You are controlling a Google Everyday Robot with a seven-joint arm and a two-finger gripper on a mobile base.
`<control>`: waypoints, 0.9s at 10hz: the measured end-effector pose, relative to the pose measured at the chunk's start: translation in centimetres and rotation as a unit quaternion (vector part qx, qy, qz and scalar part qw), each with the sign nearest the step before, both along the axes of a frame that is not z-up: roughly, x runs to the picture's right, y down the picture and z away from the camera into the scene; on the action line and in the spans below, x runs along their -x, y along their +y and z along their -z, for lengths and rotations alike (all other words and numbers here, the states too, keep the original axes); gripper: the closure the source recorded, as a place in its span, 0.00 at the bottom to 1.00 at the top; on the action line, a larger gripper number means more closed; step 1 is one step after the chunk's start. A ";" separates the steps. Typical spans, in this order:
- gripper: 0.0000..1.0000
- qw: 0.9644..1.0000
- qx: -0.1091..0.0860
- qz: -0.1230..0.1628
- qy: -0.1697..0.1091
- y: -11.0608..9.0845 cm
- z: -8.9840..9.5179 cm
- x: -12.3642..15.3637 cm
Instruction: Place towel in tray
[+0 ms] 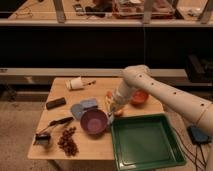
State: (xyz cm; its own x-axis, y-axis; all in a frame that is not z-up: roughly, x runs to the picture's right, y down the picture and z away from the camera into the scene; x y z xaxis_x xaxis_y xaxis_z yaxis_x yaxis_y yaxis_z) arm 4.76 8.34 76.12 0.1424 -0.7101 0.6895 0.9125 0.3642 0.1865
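The towel [84, 107] is a blue-grey cloth at my gripper's fingertips, between a purple bowl [94, 121] and the green tray. The green tray [145, 142] sits at the table's front right and holds nothing. My gripper [113, 111] hangs from the white arm [150, 90], pointing down. It is low over the table between the purple bowl and the tray's back left corner, with the towel gripped in its fingertips.
An orange bowl [139, 97] stands behind the arm. A white cup [75, 83] lies on its side at the back left. A black remote [55, 103], a black utensil [57, 123], a dark grape cluster [67, 141] and a small cup [42, 140] lie on the left.
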 end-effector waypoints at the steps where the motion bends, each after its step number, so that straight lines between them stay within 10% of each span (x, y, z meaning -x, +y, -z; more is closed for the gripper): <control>1: 1.00 1.000 -0.012 -0.004 -0.008 -1.6 1.9 0.3; 5: 1.00 0.999 -0.044 -0.013 0.001 -5.6 8.3 -1.5; 9: 1.00 0.999 -0.031 -0.017 0.006 -3.2 10.3 -5.3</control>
